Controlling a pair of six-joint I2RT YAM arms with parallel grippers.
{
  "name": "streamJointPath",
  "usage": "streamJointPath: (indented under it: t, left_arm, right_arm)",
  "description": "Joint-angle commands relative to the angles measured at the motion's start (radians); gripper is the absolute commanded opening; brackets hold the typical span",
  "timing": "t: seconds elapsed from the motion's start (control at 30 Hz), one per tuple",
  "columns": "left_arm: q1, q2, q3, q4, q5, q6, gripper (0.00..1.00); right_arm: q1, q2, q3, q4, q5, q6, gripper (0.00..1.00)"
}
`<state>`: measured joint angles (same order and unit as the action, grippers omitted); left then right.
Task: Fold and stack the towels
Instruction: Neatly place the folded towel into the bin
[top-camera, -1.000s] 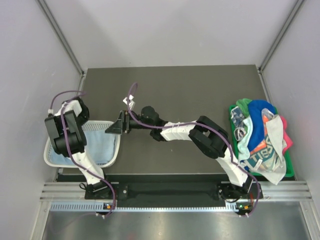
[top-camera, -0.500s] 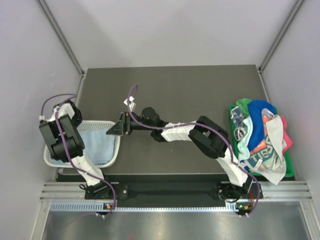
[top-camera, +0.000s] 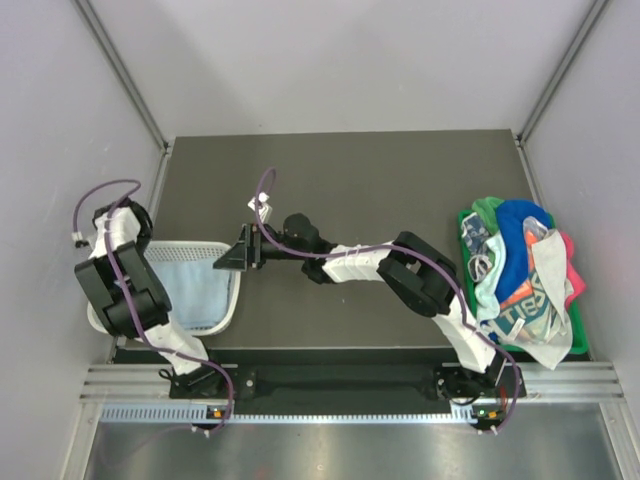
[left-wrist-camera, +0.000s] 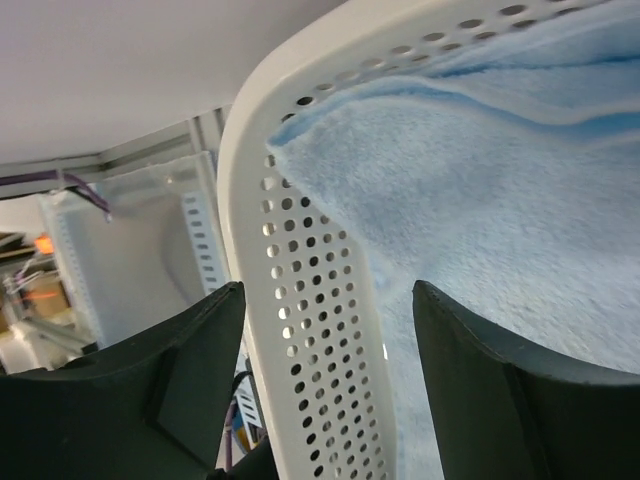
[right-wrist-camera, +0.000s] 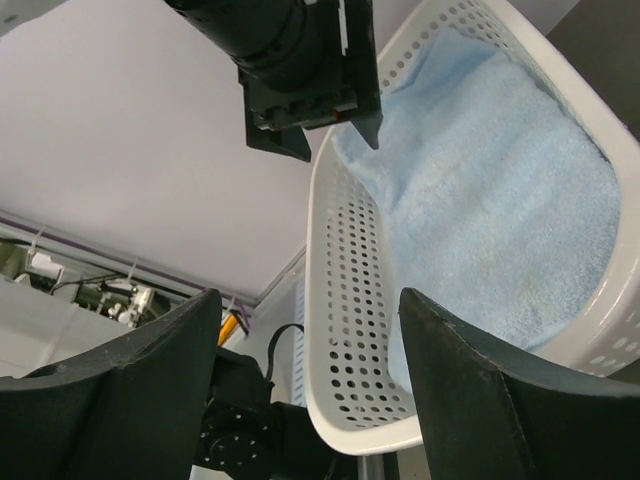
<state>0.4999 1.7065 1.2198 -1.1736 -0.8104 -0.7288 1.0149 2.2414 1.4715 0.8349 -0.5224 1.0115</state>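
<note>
Left hand (left-wrist-camera: 328, 292) is spread wide astride the basket (left-wrist-camera: 300, 240) wall, gripping nothing. Right hand (top-camera: 228, 250) is open, empty, facing it. Pale blue towel (left-wrist-camera: 480, 200) lies inside, probably starting the stack; other towels (top-camera: 520, 270) are heaped on the green tray (top-camera: 581, 338).

Top view: even, diffuse light from above, the dark bench (top-camera: 400, 180) looks matte, shadows faint and soft. Wrist views bright; the near jaws read as blurred dark shapes, the basket (left-wrist-camera: 320, 330) wall is sharp.

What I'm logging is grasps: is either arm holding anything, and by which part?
Nothing is held: left fingers stand open astride the basket rim, right fingers open beside it.
</note>
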Motion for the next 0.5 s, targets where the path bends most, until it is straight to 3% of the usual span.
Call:
streamJointPath:
  t: [0.0,0.2,0.3,0.47]
  left_arm:
    - [0.005,-0.094,0.066,0.057,0.124,0.068,0.71]
    - [-0.033,-0.272,0.058,0.166,0.292,0.124,0.7]
    - [-0.127,-0.338,0.037,0.228,0.326,0.138,0.71]
    - [-0.395,-0.461,-0.002,0.276,0.324,0.128,0.71]
  right_arm:
    - [-0.016,-0.071,0.033,0.001,-0.014,-0.039,0.71]
    - [-0.041,-0.138,0.035,-0.127,-0.004,-0.115,0.71]
    - [-0.05,-0.193,0.038,-0.254,0.025,-0.19,0.71]
    - [-0.081,-0.311,0.02,-0.506,0.152,-0.346,0.71]
